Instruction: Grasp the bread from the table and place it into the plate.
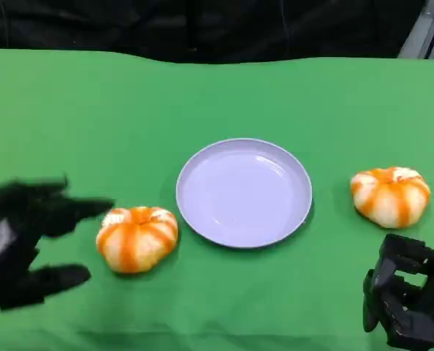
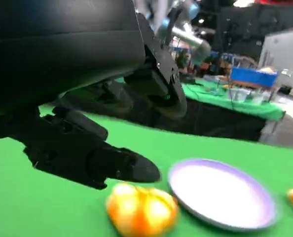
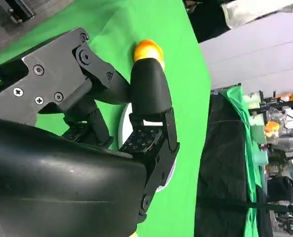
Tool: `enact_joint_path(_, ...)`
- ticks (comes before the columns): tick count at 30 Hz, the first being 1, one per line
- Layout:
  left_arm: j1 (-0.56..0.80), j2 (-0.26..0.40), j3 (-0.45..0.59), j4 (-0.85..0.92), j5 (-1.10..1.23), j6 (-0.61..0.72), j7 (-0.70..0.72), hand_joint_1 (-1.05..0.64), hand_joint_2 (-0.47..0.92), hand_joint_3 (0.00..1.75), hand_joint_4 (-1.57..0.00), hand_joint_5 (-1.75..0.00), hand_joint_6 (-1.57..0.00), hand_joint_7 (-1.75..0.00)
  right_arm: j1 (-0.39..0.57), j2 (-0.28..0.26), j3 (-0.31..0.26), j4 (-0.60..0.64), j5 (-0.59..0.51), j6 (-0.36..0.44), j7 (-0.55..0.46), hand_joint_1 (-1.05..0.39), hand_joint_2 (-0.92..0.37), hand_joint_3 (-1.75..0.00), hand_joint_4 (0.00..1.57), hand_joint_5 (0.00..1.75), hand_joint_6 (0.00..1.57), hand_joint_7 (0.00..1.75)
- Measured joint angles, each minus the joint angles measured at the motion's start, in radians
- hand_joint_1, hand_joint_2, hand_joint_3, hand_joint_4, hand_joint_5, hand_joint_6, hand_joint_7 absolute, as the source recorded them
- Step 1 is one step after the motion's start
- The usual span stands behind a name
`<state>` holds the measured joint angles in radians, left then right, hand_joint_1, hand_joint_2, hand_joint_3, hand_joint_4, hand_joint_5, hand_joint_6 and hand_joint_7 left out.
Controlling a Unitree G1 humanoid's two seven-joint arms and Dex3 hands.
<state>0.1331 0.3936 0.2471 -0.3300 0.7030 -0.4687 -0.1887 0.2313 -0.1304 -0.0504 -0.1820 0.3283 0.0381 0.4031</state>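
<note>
Both bread rolls sit on the green table: the left roll (image 1: 136, 238) just off the plate (image 1: 244, 192) rim, the right roll (image 1: 390, 195) a bit further off the other side; plate holds nothing yet. You're looking at a soft, light, probably squashy bun, so wrap it around the sides at its widest and squeeze gently, don't pinch the top. Left hand (image 1: 23, 245) is raised beside the left roll, fingers spread and holding nothing; right hand (image 1: 407, 300) is near the right roll, fingers curled in, also holding nothing.
</note>
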Motion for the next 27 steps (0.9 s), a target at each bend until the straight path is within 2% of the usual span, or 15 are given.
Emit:
enact_joint_path(5, -0.074, 0.046, -0.094, -0.005, 0.162, 0.109, -0.015, -0.9, 0.92, 0.15, -0.02, 0.0, -0.33, 0.0, 0.002, 0.001, -0.001, 0.003, -0.002, -0.008, 0.002, -0.14, -0.48, -1.21, 0.88, 1.75, 0.84, 1.51)
enact_joint_path(9, -0.171, 0.067, -0.196, 0.126, 0.24, 0.17, -0.014, -0.93, 0.92, 0.17, 0.0, 0.0, -0.28, 0.0, -0.001, 0.001, 0.001, 0.002, -0.002, -0.005, 0.003, -0.14, -0.48, -1.21, 0.87, 1.74, 0.84, 1.5)
enact_joint_path(14, -0.263, 0.062, -0.292, 0.293, 0.221, 0.238, -0.01, -0.99, 0.92, 0.29, 0.0, 0.0, -0.19, 0.0, 0.005, 0.001, 0.002, 0.0, -0.003, -0.007, 0.004, -0.14, -0.48, -1.21, 0.88, 1.74, 0.85, 1.5)
enact_joint_path(20, -0.333, 0.046, -0.383, 0.454, 0.194, 0.299, 0.004, -0.99, 0.92, 0.31, 0.0, 0.0, -0.17, 0.0, 0.013, 0.003, 0.005, -0.027, -0.002, -0.001, 0.0, -0.13, -0.49, -1.2, 0.9, 1.71, 0.86, 1.47)
enact_joint_path(27, -0.393, 0.028, -0.473, 0.626, 0.16, 0.309, 0.066, -1.02, 0.92, 0.36, 0.0, 0.0, -0.16, 0.0, 0.022, 0.004, 0.006, -0.032, 0.0, -0.001, 0.003, -0.15, -0.52, -1.15, 0.9, 1.71, 0.86, 1.47)
